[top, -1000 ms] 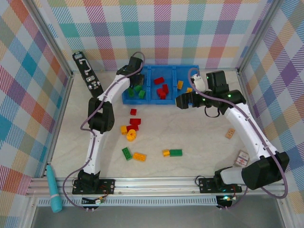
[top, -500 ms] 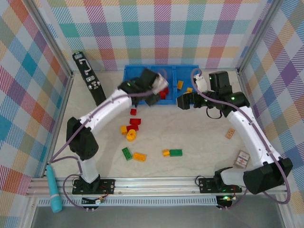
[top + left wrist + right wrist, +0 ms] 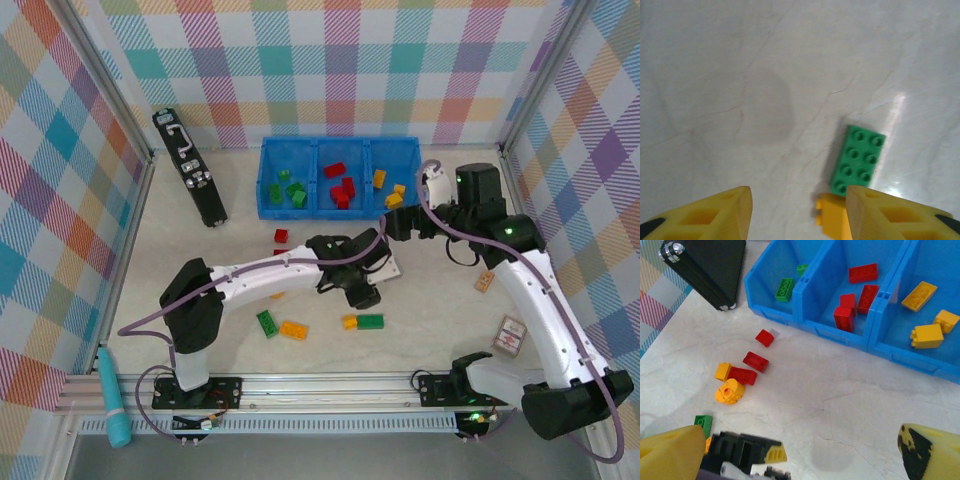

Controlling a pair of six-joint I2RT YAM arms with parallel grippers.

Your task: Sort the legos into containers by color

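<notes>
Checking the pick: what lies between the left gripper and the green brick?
Left wrist view: a yellow brick touching the green brick, just inside the left gripper.

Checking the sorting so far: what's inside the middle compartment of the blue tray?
Only red bricks, about four. The strip of floor behind the near wall of the tray is hidden.

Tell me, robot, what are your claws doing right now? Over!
Left gripper open, hovering over green brick. Yellow brick butts against one end. Right gripper open, empty, near blue tray. Over.
</notes>
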